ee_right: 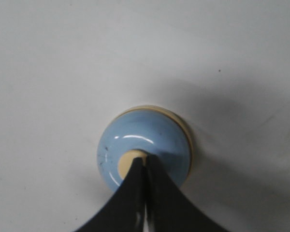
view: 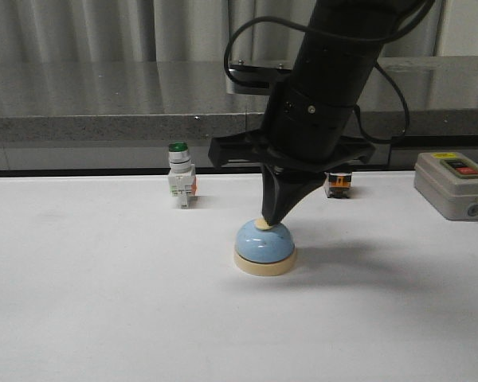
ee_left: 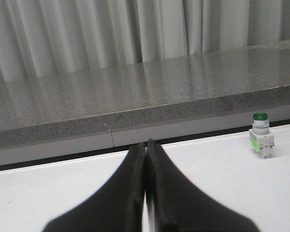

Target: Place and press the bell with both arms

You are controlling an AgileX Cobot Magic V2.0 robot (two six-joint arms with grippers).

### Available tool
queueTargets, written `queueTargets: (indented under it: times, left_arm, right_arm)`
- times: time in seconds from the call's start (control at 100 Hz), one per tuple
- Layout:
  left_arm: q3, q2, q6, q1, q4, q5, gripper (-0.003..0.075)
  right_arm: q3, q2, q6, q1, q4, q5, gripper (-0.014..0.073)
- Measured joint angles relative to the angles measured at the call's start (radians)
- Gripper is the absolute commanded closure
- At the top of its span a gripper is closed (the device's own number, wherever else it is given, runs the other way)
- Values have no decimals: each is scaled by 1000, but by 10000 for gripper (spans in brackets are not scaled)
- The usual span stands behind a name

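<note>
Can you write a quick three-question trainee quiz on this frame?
1. True or false: the right gripper has its jaws wide open around the bell.
2. Which part of the bell do the closed jaws meet? A) cream base B) cream button C) blue dome side
3. Fill in: the switch behind and to the left of the bell has a ____ cap.

Key
1. False: the jaws are shut, tips together on top of the bell.
2. B
3. green
</note>
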Motion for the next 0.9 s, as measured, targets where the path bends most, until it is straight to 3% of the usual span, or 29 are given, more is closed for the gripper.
queueTargets:
  times: [0.21,0.49,0.9]
  left_arm:
    - [0,0,0,0,0,0,740]
    - [0,0,0,0,0,0,740]
    - [0,0,0,0,0,0,739]
  right_arm:
    - [0,-104,0,-26,0,2,654]
    - [31,-277,0,-147,-35,34,654]
    - [381,-758,-2,-375,-85,-7,654]
